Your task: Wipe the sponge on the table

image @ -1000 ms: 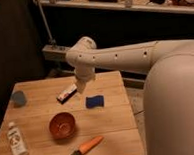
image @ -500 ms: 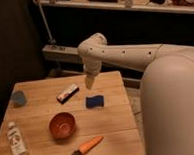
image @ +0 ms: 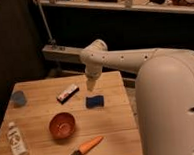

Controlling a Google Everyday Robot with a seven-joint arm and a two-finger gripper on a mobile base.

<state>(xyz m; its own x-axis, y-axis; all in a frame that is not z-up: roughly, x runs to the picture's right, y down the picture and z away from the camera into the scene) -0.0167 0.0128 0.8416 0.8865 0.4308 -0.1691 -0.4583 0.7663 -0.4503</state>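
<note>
The dark blue sponge [image: 94, 101] lies flat on the light plank table [image: 42, 101], right of centre. My gripper [image: 92, 84] hangs from the white arm well above and slightly behind the sponge, pointing down, a wide gap away from it. The arm comes in from the right across the table's far right corner.
A black-and-white oblong box [image: 67, 93] lies left of the sponge. A red bowl [image: 61, 125] sits in the middle front, a carrot [image: 87, 146] near the front edge, a white bottle [image: 16, 142] front left, a pale blue cup [image: 19, 98] far left. A dark wall and shelf stand behind.
The arm has swung right and forward, carrying the gripper from over the box area to high above the sponge's far side. Objects on the table have not moved.
</note>
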